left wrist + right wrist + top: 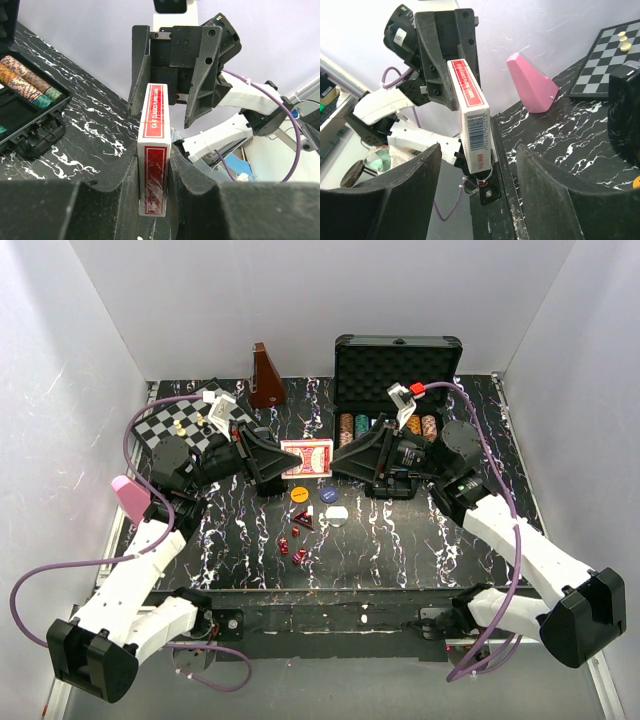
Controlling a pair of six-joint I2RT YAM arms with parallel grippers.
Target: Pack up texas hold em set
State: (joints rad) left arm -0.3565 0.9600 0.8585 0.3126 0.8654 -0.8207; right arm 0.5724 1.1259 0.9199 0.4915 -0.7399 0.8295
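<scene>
Starting at the near edge in the overhead view: a few small red dice (298,556) scattered loose on the black, white-veined table top (420,540), at about 6 o'clock from the centre of the action. Just beyond, three flat markers, all apart from one another: white round button (337,513), then blue round button (329,494) at roughly its 12 o'clock and yellow round button (299,494) at 9 o'clock of the blue. Way out at 8 o'clock, by the table's left edge, a pink wedge-shaped block (128,498).

Next, the main bit: red boxed card deck (154,130) up off the table, smack in the middle, between the two grippers. Left gripper (153,192) pointing in from 9 o'clock, fingers clenched hard on the deck's two broad faces, so definitely grasping it. Right gripper (479,155) facing it from 3 o'clock, fingers spread wide on either side of the deck's free end, with a clear gap on both sides in the right wrist view. No contact there, so released.

Further back, at 1 o'clock of the deck: striped poker chip rows (385,425) lined up in the bottom half of a black hard case with foam lining (395,368), lid up, partly hidden behind the right gripper. Over at 10 o'clock, a black-and-white chessboard (160,428). Farthest of all, at 11 o'clock, a brown pyramid-shaped object (265,378) upright at the table's far edge.
</scene>
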